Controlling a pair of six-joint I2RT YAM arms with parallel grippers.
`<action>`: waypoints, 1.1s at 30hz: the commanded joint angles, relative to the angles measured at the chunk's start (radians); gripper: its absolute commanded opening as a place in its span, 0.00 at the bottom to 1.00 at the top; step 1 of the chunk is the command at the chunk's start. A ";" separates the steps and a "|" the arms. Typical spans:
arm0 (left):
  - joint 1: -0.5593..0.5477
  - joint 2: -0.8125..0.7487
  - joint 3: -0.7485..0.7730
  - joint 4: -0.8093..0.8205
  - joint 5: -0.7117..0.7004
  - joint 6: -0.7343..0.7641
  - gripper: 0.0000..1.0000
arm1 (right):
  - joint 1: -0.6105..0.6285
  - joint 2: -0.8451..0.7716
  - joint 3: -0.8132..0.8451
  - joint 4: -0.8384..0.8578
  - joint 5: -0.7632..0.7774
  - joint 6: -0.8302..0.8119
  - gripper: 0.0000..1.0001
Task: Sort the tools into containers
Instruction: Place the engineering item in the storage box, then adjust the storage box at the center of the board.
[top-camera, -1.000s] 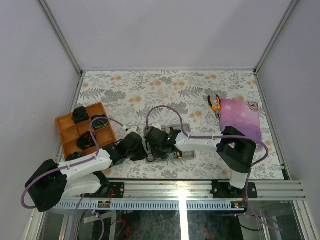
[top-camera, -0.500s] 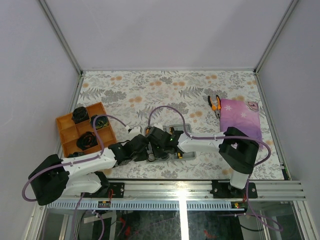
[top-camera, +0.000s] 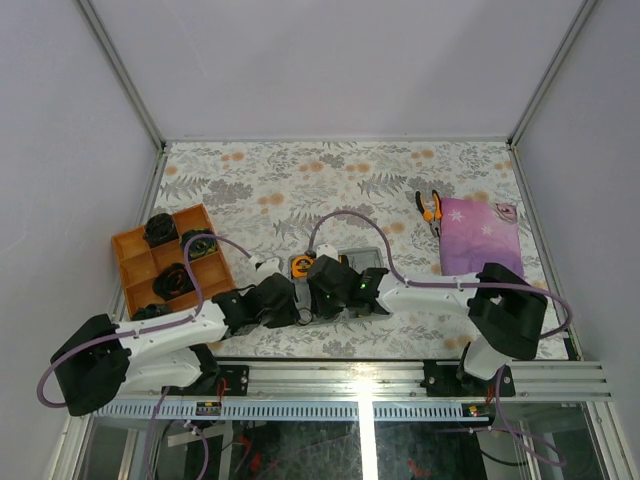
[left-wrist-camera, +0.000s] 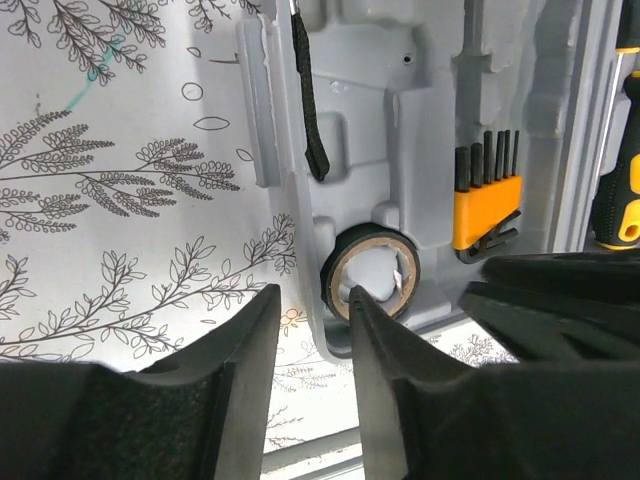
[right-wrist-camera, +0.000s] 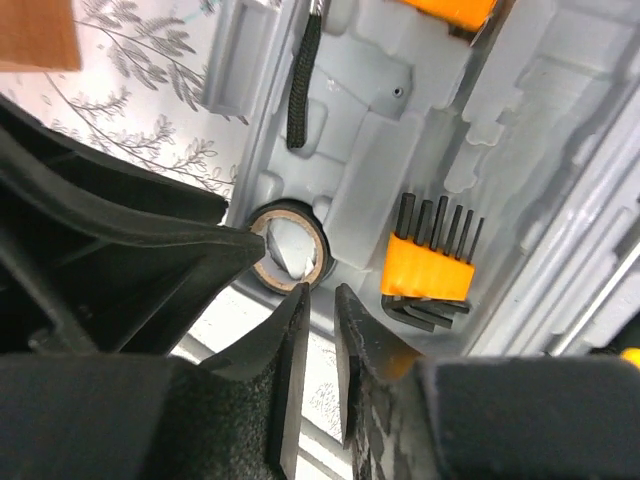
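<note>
the left arm (top-camera: 170, 330) and right arm (top-camera: 430, 295) crowd each other at the case's (top-camera: 357, 254) near corner.

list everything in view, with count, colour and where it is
tablecloth: one, floral, whole work surface
tool case: one, grey, open, centre
tape ring: one, black, corner recess of case
hex key set: one, orange holder, black keys, in case
screwdriver: one, black and yellow, along case, partly cut off
strap: one, black, in case
tape measure: one, orange, by case's left end
pliers: one, orange and black, beside cloth
cloth: one, purple, right
tray: one, orange, left, black items inside
left gripper: black, open, above tape ring
right gripper: black, open, above tape ring
</note>
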 joint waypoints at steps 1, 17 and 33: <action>-0.006 -0.041 -0.012 -0.023 -0.001 -0.012 0.35 | 0.002 -0.098 -0.014 0.043 0.079 -0.008 0.25; 0.028 -0.244 -0.009 -0.051 -0.043 -0.003 0.42 | -0.061 -0.287 -0.127 -0.030 0.223 0.017 0.30; 0.223 -0.309 -0.019 -0.057 0.098 0.081 0.43 | -0.204 -0.163 -0.095 -0.057 0.037 -0.013 0.32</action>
